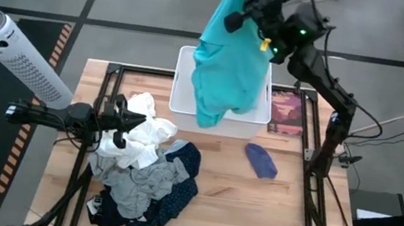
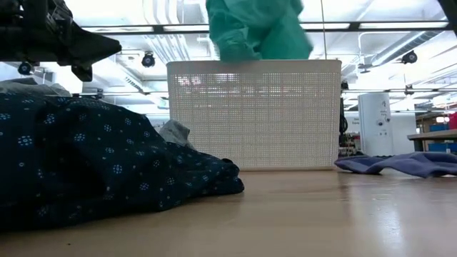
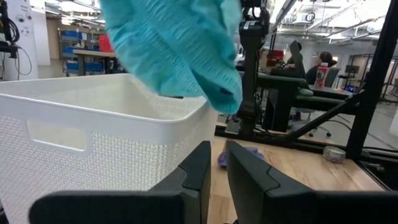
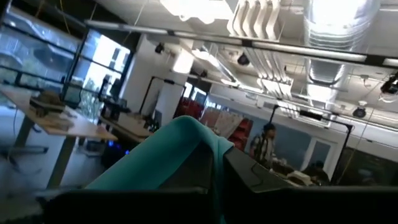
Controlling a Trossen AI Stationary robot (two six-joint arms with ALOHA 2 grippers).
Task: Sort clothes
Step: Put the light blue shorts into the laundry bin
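Nearest the front edge of the table (image 1: 251, 215) lies a heap of clothes: the dark navy dotted garment (image 1: 175, 192) at the bottom, the grey garment (image 1: 141, 182) on top of it, and the white garments (image 1: 141, 138) at the far side of the heap. The left hand (image 1: 130, 125) rests just above those white pieces, its fingers (image 3: 202, 171) pressed nearly together and pinching nothing. To the right, well apart from the heap, a small blue-purple cloth (image 1: 261, 160) lies flat on the wood. Farther back stands the white basket (image 1: 182, 86). Above it the right hand (image 1: 257, 14) is raised, fingers clamped on the top of the teal garment (image 1: 229, 61), which hangs down with its lower end above the basket.
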